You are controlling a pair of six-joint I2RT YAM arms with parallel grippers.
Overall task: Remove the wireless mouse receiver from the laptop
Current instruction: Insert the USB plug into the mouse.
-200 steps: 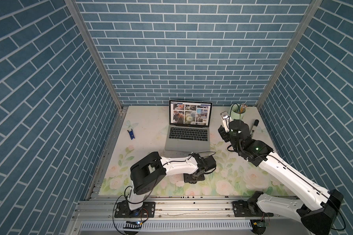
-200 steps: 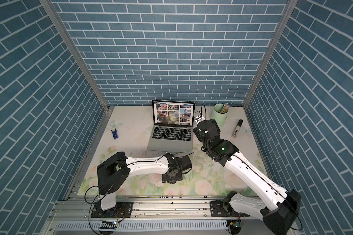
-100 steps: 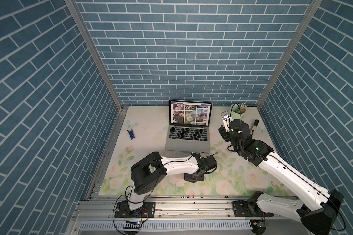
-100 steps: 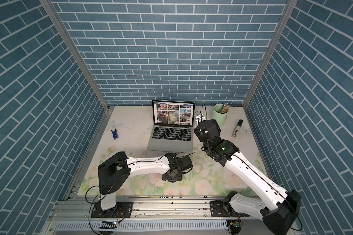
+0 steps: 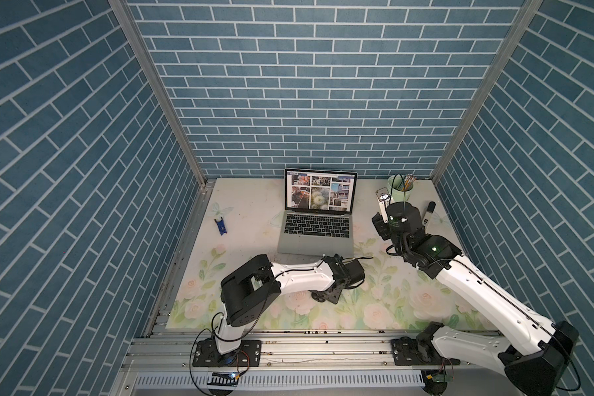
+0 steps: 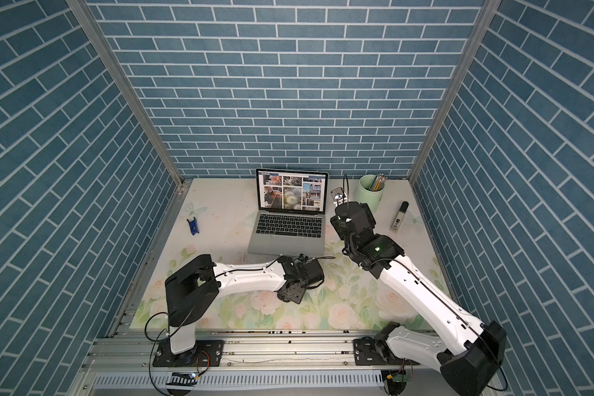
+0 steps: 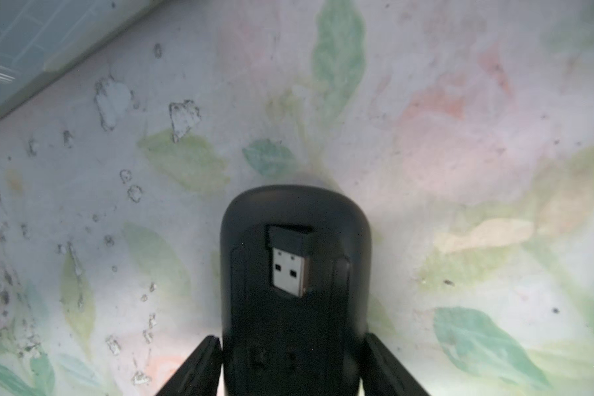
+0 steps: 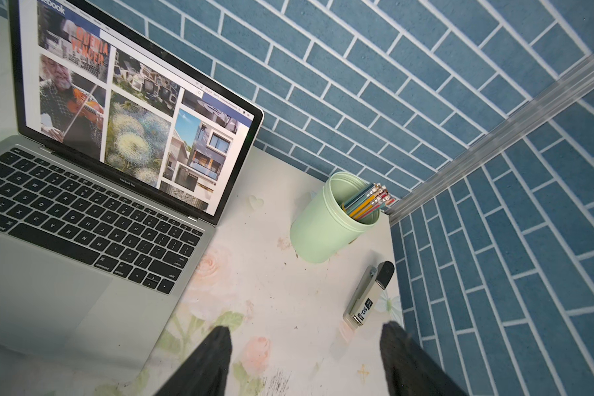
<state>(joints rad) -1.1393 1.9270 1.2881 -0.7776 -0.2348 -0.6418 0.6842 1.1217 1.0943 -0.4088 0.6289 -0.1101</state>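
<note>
Finding: the receiver (image 7: 288, 260) is not in the laptop (image 5: 314, 226). It lies in a recess on the upturned underside of the black mouse (image 7: 288, 205), black cap inward, silver plug exposed. No stub shows on the laptop's right edge in the right wrist view. The removal itself appears done.

Left claw (image 7: 290, 339): both fingers press the sides of the mouse at one end, pinching it just above the flowered table (image 7: 460, 103), nearer than the laptop. Right claw (image 8: 306, 327): spread and empty, over bare table right of the laptop, with the green pencil cup (image 8: 323, 226) and a grey stick (image 8: 364, 298) farther off.

Risks, as judged:
- Whether the receiver is clipped into its recess or only resting there cannot be told. If the mouse is tipped or set down sharply, it may fall out and be hard to spot on the patterned table.
- The mouse's sides are smooth and curved, and the grip is at one end only. It could pivot or slide out.
- A right arm sweep toward the left could strike the open screen, and a reach farther back could topple the cup.
</note>
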